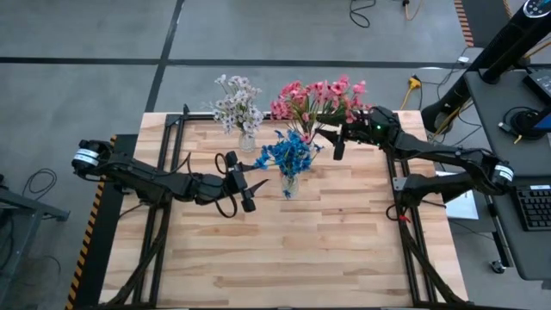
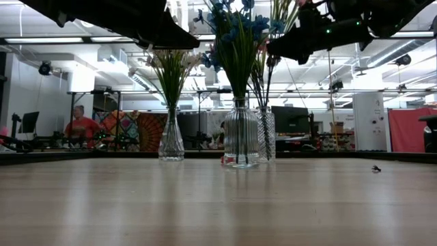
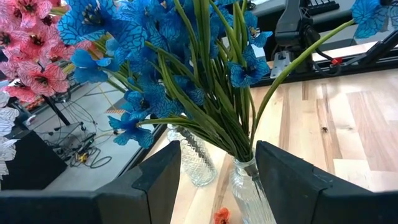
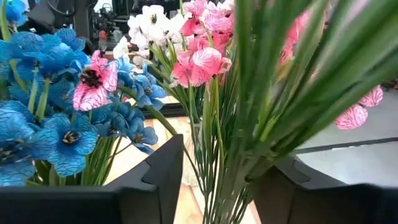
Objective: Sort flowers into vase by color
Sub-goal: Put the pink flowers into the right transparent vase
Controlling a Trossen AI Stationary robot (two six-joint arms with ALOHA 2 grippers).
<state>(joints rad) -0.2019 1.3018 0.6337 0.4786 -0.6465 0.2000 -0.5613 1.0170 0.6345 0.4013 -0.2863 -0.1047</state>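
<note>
Three clear glass vases stand on the wooden table. The one with white flowers point(image 1: 237, 108) is at the far left point(image 2: 171, 140). The one with pink flowers point(image 1: 318, 99) is at the far right point(image 2: 265, 143). The one with blue flowers point(image 1: 288, 155) is nearer, between them point(image 2: 240, 133). My left gripper point(image 1: 241, 185) is open and empty, left of the blue vase point(image 3: 245, 186), which shows ahead between its fingers. My right gripper point(image 1: 339, 140) is open at the pink spray's right side. The green stems point(image 4: 249, 124) of the pink spray pass between its fingers. My right gripper has the pink spray's green stems point(image 4: 261, 143) between its open fingers, coming level from the table's right. The stems lie close by one finger point(image 4: 292, 186); I cannot tell whether it touches them.
A small red scrap point(image 3: 221, 216) lies on the table by the blue vase's foot. A small dark speck point(image 2: 376, 169) lies on the table toward its right. The near half of the table point(image 1: 301, 258) is bare wood. A person point(image 2: 80, 126) sits in the room beyond.
</note>
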